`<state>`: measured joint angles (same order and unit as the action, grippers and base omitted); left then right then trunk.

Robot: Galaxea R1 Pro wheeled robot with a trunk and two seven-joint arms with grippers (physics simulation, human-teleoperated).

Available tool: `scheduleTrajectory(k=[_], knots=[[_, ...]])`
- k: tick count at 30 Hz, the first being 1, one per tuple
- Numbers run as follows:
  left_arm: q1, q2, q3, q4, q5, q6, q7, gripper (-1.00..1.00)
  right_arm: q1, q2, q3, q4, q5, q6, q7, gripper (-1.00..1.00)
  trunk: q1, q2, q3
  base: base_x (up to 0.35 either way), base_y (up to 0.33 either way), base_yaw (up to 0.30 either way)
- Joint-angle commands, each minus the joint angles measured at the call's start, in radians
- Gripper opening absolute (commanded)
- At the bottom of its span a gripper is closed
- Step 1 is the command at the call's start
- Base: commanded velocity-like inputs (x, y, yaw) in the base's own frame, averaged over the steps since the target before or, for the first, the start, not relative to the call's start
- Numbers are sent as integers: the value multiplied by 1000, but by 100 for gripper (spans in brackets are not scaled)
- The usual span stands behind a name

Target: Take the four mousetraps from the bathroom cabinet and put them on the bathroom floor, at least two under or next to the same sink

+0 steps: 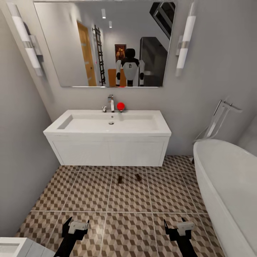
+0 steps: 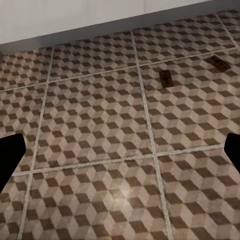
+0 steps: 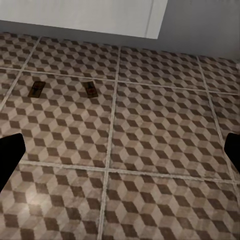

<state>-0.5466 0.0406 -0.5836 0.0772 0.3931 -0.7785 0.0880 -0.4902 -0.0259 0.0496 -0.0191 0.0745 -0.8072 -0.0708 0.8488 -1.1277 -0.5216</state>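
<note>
So the robot is facing a white wall-hung sink unit (image 1: 107, 137) in the bathroom, with a big mirror (image 1: 103, 43) above it showing the robot's own reflection (image 1: 130, 69). A chrome tap (image 1: 111, 101) is sitting at the back of the basin, with a small red ball-looking thing (image 1: 121, 106) just beside it. A white bathtub (image 1: 228, 185) is running along the right side, and two tube lights are flanking the mirror.

Two mousetraps are lying on the bathroom floor (image 1: 89, 200) — the cube-pattern tiles — just in front of the sink unit, near each other but not touching. In the head view, the left one (image 1: 120, 179) is lying lengthwise toward the sink and the right one (image 1: 138, 176) is sitting slightly angled. Both are showing up in the wrist views too, small and brown on the tiles: (image 2: 166, 78) and (image 2: 219, 62) from the left wrist, (image 3: 36, 89) and (image 3: 90, 89) from the right.

The left end effector (image 1: 75, 225) and right end effector (image 1: 177, 227) are both hanging low over the floor, well short of the traps. Each one is spread wide with nothing in it — the dark fingertips (image 2: 10, 157) are sitting way out at the frame edges in the wrist views, same on the right (image 3: 9, 155).
</note>
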Motion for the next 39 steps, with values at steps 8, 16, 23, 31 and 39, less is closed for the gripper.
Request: scheduleTrajectory(k=[8, 16, 23, 31, 39], knots=[[-1, -1, -9, 3, -2, -4, 9, 100, -1, 0, 4, 1, 7, -2, -7, 100, -31, 56, 24, 0, 0, 0], [-1, -1, -9, 3, -1, -4, 9, 100, -1, 0, 4, 1, 7, -1, -7, 100, -61, 112, 49, 0, 0, 0], [-1, -1, -9, 3, -2, -4, 9, 100, -1, 0, 4, 1, 7, -1, -7, 100, -88, 161, 71, 0, 0, 0], [-1, -1, -9, 3, -2, -4, 9, 100, -1, 0, 4, 1, 7, -1, -7, 100, -119, 217, 96, 0, 0, 0], [-1, -1, -9, 3, -2, -4, 9, 100, -1, 0, 4, 1, 7, -1, -7, 100, -150, 273, 121, 0, 0, 0]])
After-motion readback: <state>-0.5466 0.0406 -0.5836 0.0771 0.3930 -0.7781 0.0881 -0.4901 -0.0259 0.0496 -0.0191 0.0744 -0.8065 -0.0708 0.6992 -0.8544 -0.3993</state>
